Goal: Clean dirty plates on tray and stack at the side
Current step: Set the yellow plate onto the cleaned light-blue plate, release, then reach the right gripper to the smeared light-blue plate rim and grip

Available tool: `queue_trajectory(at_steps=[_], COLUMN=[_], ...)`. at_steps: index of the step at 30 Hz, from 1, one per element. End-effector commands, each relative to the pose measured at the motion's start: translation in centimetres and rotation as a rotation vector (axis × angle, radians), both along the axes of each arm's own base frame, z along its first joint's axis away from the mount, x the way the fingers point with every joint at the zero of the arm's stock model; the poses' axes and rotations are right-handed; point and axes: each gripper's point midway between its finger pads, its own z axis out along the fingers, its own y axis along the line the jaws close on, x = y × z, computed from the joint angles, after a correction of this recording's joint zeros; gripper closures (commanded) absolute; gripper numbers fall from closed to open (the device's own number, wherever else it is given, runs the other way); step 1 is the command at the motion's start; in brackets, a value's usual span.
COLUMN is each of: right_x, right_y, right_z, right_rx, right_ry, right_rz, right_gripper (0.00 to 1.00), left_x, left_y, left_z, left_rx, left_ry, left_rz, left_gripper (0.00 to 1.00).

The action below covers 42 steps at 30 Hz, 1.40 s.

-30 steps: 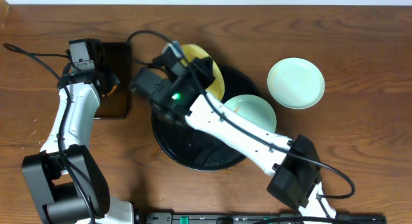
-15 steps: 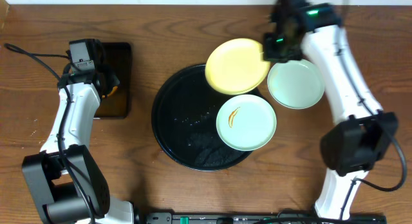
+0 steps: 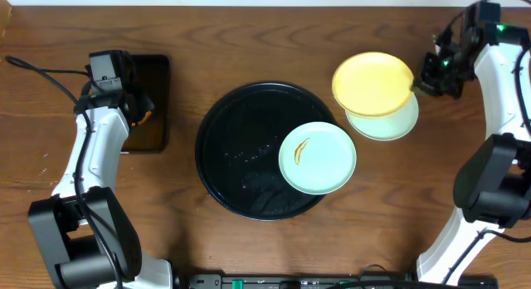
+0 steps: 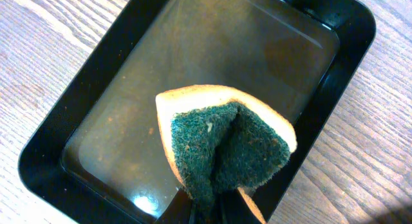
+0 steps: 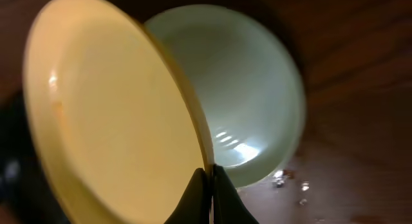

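My right gripper (image 3: 417,86) (image 5: 210,179) is shut on the rim of the pale yellow plate (image 3: 372,83) (image 5: 109,121). It holds the plate over the mint plate (image 3: 397,123) (image 5: 251,89) that lies on the table at the right. A second mint plate (image 3: 318,158) with an orange-brown smear lies on the right part of the large round black tray (image 3: 236,156). My left gripper (image 3: 137,115) (image 4: 212,205) is shut on a folded green and yellow sponge (image 4: 225,147) and holds it over the small rectangular black tray (image 3: 149,102) (image 4: 96,121).
The rectangular tray holds brownish water. A few water drops (image 5: 290,182) lie on the wood beside the mint plate on the table. Cables run along the left and front edges of the table.
My right arm has swung from over the round tray to the far right, carrying the yellow plate off the tray and over the mint plate on the table. The left arm has not moved.
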Motion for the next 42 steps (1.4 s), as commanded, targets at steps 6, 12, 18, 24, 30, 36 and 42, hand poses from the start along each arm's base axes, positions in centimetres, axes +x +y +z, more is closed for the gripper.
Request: queue_trajectory(at_steps=[6, 12, 18, 24, 30, 36, 42], right_x=[-0.8, -2.6, -4.7, -7.0, -10.5, -13.4, -15.3], right_y=[-0.8, 0.5, 2.6, 7.2, 12.1, 11.1, 12.5], right_z=[-1.0, -1.1, -0.9, 0.2, -1.3, -3.8, -4.4], right_rx=[-0.051, -0.020, -0.010, 0.049, -0.030, -0.387, -0.425], right_ry=[0.014, 0.094, 0.177, 0.218, 0.327, 0.446, 0.489], right_rz=[-0.030, -0.029, 0.017, 0.198, 0.376, 0.222, 0.170], right_gripper=[0.28, 0.35, 0.40, 0.34, 0.35, 0.32, 0.38], left_x=[-0.1, -0.2, -0.2, -0.2, -0.4, -0.5, -0.5], left_y=[0.2, 0.1, 0.1, 0.1, 0.1, 0.1, 0.1], left_z=[0.0, 0.0, -0.1, -0.1, -0.2, -0.2, -0.2], left_rx=[0.005, 0.005, 0.004, 0.004, 0.002, 0.001, 0.001], left_ry=[0.004, 0.006, 0.008, 0.009, 0.016, 0.022, 0.023], left_rz=[-0.003, -0.003, -0.004, -0.004, -0.004, -0.004, -0.004], left_gripper=[0.92, 0.92, 0.92, 0.92, 0.92, 0.92, 0.92])
